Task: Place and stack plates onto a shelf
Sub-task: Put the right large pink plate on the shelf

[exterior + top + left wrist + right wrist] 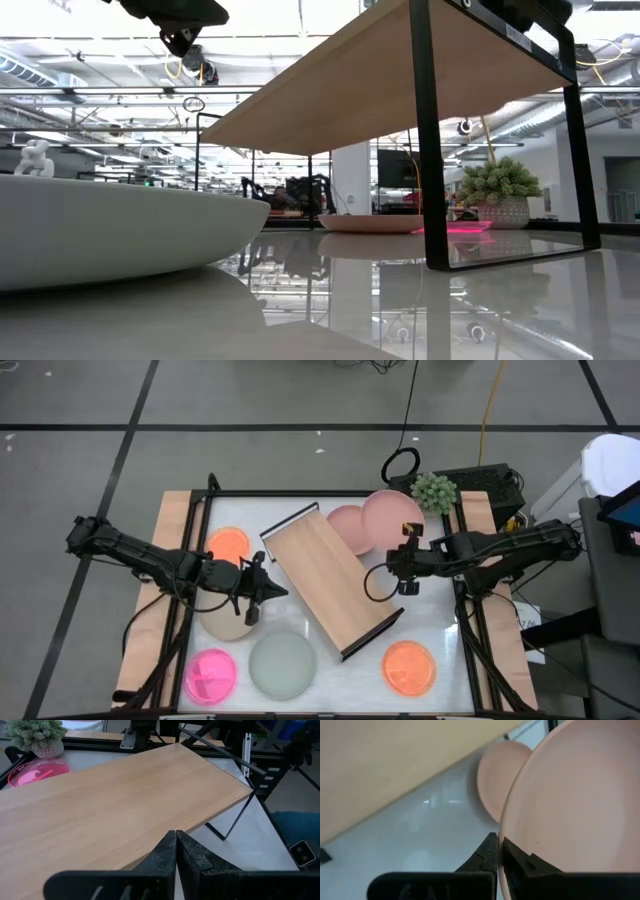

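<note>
Long light-wood shelf (333,586) lying diagonally across the middle of the white surface (440,622), one black-framed end toward the far left, the other toward the near right. Bare top, no plate on it.

Left hand (262,590) just off the shelf's left long edge, hovering over the beige plate (222,622), fingers (176,851) clenched together on nothing. From the left wrist view, fingertips level with the board's near edge, the far corner and its thin black frame leg (235,820) just ahead.

Right hand (408,584) off the shelf's right long edge, clenched on the rim of the large dusty-pink plate (392,516), holding it. From the right wrist view, that plate's rim (512,815) between the fingertips, a second smaller-looking pink plate (347,527) beyond it, half under the shelf edge.

Orange divided plate (227,545) at the far left, squeezed between the left arm and the surface's frame. Hot-pink divided plate (210,674) at the near left corner, pale grey-green plate (283,664) just beside it, its far rim close to the shelf's near end. Another orange plate (409,666) at the near right, apart from the shelf's black end frame.

Open strip of white surface between shelf and right hand; potted plant (433,490) at the far right edge.
</note>
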You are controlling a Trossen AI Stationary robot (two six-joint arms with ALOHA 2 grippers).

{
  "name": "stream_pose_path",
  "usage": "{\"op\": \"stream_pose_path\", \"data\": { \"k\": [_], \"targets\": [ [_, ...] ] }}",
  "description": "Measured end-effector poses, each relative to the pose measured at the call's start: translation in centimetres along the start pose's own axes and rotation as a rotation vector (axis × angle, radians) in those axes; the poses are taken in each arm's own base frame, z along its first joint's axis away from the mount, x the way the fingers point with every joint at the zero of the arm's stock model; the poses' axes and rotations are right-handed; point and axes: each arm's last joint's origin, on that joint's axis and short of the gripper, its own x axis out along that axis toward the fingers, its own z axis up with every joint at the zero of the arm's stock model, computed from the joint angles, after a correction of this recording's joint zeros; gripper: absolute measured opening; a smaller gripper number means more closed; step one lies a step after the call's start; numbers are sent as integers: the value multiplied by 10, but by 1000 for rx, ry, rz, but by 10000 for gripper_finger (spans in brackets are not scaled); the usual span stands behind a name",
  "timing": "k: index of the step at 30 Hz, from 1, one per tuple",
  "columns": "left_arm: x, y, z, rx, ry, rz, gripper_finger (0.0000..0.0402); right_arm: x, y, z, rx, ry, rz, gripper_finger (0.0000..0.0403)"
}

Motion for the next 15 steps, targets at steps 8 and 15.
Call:
{"op": "stream_pose_path", "data": {
  "k": [8,15],
  "targets": [
    [0,0,0,0,0,0,12,-9,-2,32,-81,-50,50,0],
    [0,0,0,0,0,0,12,5,8,70,-219,-17,81,0]
  ]
}}
